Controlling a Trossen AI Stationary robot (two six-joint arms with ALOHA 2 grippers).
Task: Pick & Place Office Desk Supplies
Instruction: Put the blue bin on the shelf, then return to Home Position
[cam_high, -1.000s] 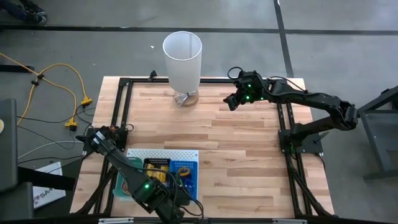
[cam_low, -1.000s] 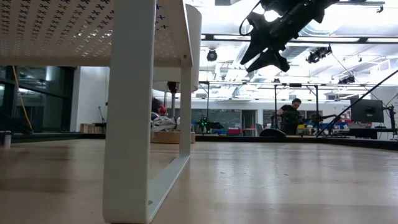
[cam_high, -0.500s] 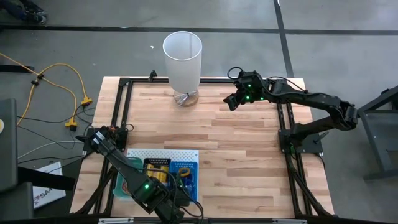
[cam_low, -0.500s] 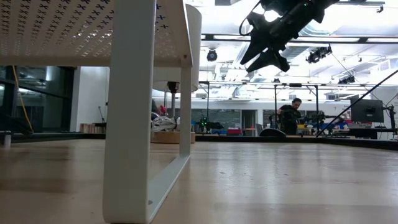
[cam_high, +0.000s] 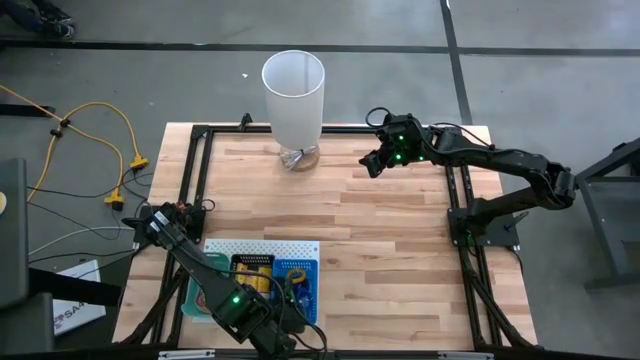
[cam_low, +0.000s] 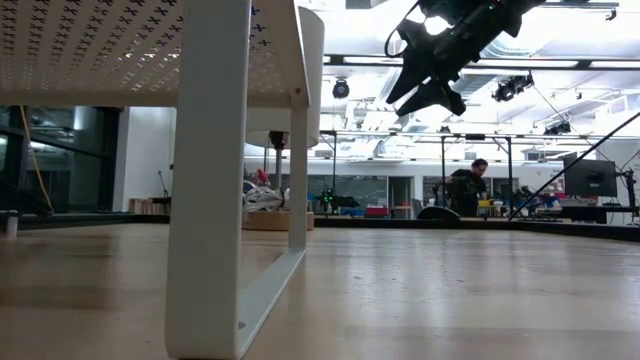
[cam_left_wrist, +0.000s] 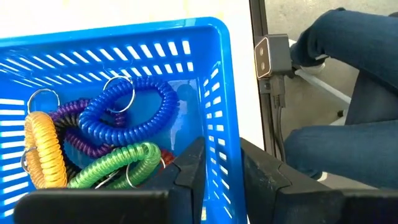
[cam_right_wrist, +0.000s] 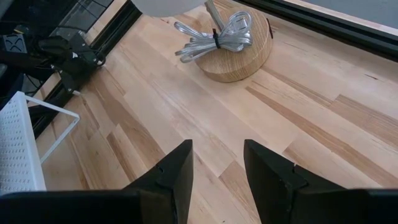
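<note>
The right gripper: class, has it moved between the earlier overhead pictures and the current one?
No. The right gripper sits at the same spot beside the tall white cylinder in the high view.

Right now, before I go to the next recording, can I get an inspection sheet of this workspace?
Surface: wooden table, bare through the middle.
Job's things: coiled loops in blue, green, purple and yellow lie in a blue basket on the white perforated board.
Clutter: tall white cylinder on a round wooden base at the far edge.
Grippers: left tool open, straddling the basket's wall; right tool open, holding nothing, raised near the far right corner.
Cables: grey cord bundle on the base; yellow cable on the floor.
Surroundings: person in the room behind.
</note>
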